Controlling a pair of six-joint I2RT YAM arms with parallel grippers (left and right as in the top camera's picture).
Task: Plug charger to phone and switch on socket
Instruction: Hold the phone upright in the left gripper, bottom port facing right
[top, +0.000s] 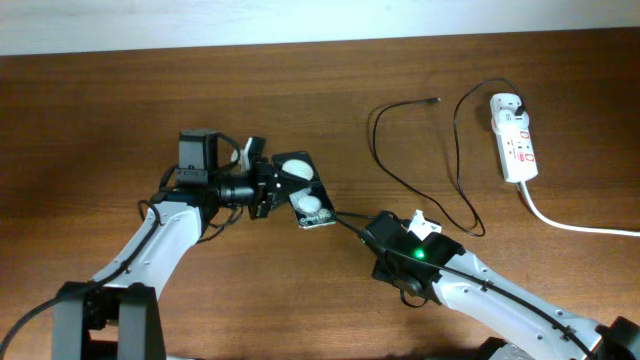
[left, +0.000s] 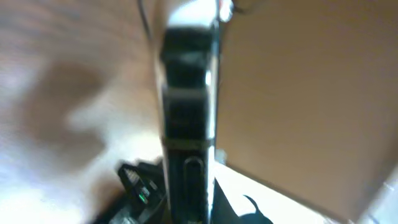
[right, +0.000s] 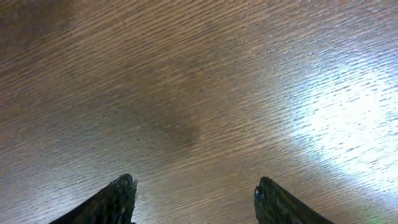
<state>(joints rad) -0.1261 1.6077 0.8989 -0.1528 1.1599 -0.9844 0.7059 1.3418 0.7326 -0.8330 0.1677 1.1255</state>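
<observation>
Overhead view: the phone (top: 305, 195) is seen pinched at its edge by the left gripper (top: 270, 188) near the middle of the table (top: 100, 100), the right gripper (right: 196, 186) is spread over bare wood, and the charger (top: 400, 181) and socket (top: 514, 138) are found well apart, further right.

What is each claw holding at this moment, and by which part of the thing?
The left claw grips the phone by the side edge nearest its arm. The right claw is open and holds nothing.
</observation>
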